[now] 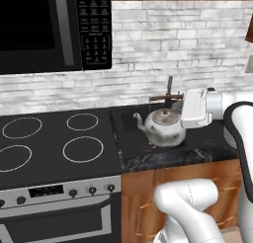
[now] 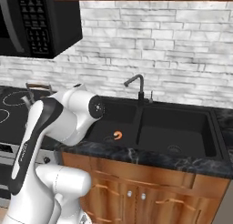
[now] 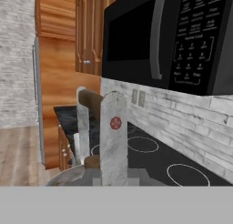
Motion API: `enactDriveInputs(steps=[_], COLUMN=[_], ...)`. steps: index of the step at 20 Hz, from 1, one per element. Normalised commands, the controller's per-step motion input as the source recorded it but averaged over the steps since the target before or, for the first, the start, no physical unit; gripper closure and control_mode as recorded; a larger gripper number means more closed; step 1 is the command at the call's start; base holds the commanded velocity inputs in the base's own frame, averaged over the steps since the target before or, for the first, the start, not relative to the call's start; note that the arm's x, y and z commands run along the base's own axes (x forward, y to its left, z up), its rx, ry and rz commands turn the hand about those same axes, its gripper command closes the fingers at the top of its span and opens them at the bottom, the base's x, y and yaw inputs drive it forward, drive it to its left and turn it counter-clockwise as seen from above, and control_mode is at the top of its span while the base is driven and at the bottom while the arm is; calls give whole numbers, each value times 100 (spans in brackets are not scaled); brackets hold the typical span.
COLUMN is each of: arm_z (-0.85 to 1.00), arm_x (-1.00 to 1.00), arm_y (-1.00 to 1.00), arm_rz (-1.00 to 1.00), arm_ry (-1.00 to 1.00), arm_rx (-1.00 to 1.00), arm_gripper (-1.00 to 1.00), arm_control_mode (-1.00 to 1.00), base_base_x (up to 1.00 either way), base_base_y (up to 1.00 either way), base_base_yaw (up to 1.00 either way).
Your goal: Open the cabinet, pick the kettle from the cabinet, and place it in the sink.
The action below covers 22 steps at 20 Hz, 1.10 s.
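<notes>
Holding the kettle [image 1: 163, 127] by its thin arched handle, our gripper [image 1: 174, 98] is shut tight on the brown grip at the top. We see the kettle as a small, round, dull, stained whitish-grey pot with a short spout pointing toward the stovetop [image 1: 54, 141] and a little knob on its lid. It sits at the left end of the sink [image 2: 175, 129], just right of the stove, and we cannot tell if its bottom touches anything. The sink is a big, dull black box shape with a round drain, and a thin dark faucet [image 2: 136, 86] bends over its back edge. Something small and orange [image 2: 118, 135] lies in the sink's left part. The counter [image 2: 150, 157] around the sink is dark speckled stone with a smooth edge. The stovetop is flat black glass with thin white rings. Above it hangs a black microwave [image 1: 52, 29] with rows of little buttons. The wall [image 2: 159, 50] behind is made of pale grey-white bricks that look rough. Under the counter are plain wooden lower cabinets [image 2: 141, 191] in warm brown, with small round silver knobs. In the hand view, our gripper's pale finger with a red dot stands up close to the camera.
</notes>
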Motion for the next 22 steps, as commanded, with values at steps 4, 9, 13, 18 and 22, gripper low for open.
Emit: enactDriveInputs(steps=[4,9,13,18,22], arm_z=[0,0,0,0,0], arm_x=[0,0,0,0,0], arm_y=[0,0,0,0,0], arm_rz=[0,0,0,0,0], arm_ry=[0,0,0,0,0], arm_rx=[0,0,0,0,0], arm_gripper=[100,100,100,100,100], arm_control_mode=[100,100,100,100,100], base_base_x=[36,29,23,1,0], base_base_y=[23,25,22,2,0], base_base_yaw=[0,0,0,1,0])
